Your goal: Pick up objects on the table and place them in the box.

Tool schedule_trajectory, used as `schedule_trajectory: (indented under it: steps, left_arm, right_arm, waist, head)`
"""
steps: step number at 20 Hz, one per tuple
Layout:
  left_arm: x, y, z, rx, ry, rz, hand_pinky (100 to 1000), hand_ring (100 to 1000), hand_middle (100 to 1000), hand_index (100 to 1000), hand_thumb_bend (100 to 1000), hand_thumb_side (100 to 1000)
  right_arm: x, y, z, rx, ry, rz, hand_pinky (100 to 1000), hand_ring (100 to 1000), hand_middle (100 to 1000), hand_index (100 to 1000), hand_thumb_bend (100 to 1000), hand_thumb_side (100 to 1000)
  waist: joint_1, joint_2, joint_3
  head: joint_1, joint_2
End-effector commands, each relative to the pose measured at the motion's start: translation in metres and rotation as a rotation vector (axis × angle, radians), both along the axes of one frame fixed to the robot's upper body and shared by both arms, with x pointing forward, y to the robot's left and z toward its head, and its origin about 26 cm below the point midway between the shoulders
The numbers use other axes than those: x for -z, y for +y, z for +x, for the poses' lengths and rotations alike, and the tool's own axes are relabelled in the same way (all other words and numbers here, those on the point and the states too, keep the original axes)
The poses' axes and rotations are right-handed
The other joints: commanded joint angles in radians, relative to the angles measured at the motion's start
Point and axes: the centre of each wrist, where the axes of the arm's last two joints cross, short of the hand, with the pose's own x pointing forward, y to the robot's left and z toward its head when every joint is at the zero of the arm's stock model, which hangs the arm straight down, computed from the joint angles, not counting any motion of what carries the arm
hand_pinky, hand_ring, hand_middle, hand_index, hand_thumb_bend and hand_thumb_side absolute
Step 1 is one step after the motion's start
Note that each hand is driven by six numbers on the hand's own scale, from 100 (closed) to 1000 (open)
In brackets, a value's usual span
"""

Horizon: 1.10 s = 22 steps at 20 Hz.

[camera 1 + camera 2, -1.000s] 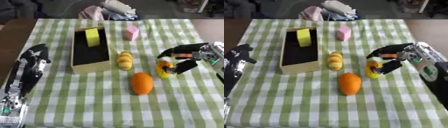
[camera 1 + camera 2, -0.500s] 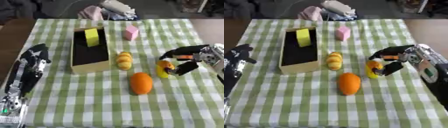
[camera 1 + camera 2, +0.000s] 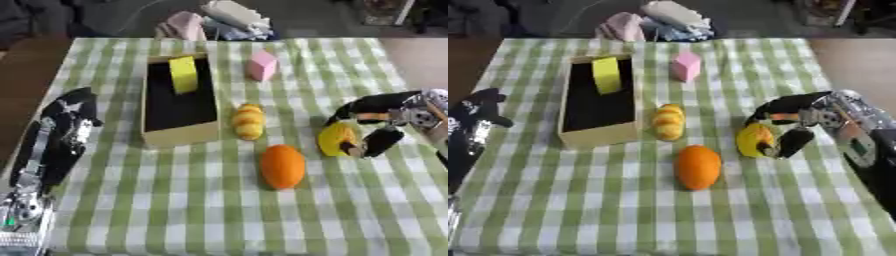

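Note:
A tan open box (image 3: 179,134) stands left of centre on the green checked cloth, with a yellow block (image 3: 184,74) leaning inside its far end. On the cloth lie a pink block (image 3: 262,65), a yellow ridged piece (image 3: 248,121) and an orange (image 3: 282,166). My right hand (image 3: 382,107) comes in from the right and is curled round a small yellow object (image 3: 336,139), with fingers arching over its top and the thumb (image 3: 381,142) against its right side. My left hand (image 3: 72,106) rests at the left edge, away from everything, its fingers relaxed.
A heap of pink and white cloth (image 3: 219,17) lies beyond the table's far edge. My left forearm (image 3: 39,170) stretches along the left side of the table. Bare checked cloth (image 3: 175,210) fills the front of the table.
My right hand has stayed at the small yellow object, its fingers and thumb shifting only slightly round it. The left hand and the other things have not moved.

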Motion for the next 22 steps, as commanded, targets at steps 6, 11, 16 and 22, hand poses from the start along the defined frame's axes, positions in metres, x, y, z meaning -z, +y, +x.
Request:
schedule_trajectory:
  steps: [6,11,16,22]
  left_arm:
    - [-0.004,0.002,-0.001,0.004,-0.013,0.016,752,571,746,860,275,808]
    - [-0.004,0.002,-0.001,0.003,-0.013,0.015,752,572,747,860,274,809]
    - [-0.004,0.002,-0.001,0.003,-0.013,0.015,753,572,747,860,274,809]
    - [-0.004,0.002,-0.001,0.005,-0.013,0.016,753,573,747,860,274,810]
  right_arm:
    - [-0.011,-0.009,0.001,0.005,-0.099,0.033,886,844,761,639,100,431]
    - [-0.015,-0.007,0.001,-0.017,-0.176,0.117,840,765,699,369,100,370]
    - [-0.022,-0.007,0.002,-0.015,-0.217,0.201,813,707,650,301,100,319]
    - [-0.059,0.005,0.005,-0.035,-0.295,0.303,809,700,639,306,100,283]
  waist:
    - [-0.005,-0.025,-0.002]
    - [-0.005,-0.024,-0.002]
    - [-0.006,-0.025,-0.002]
    - [-0.006,-0.026,-0.002]
  head:
    - [-0.001,0.005]
    - [-0.001,0.005]
    - [-0.001,0.005]
    - [-0.002,0.005]
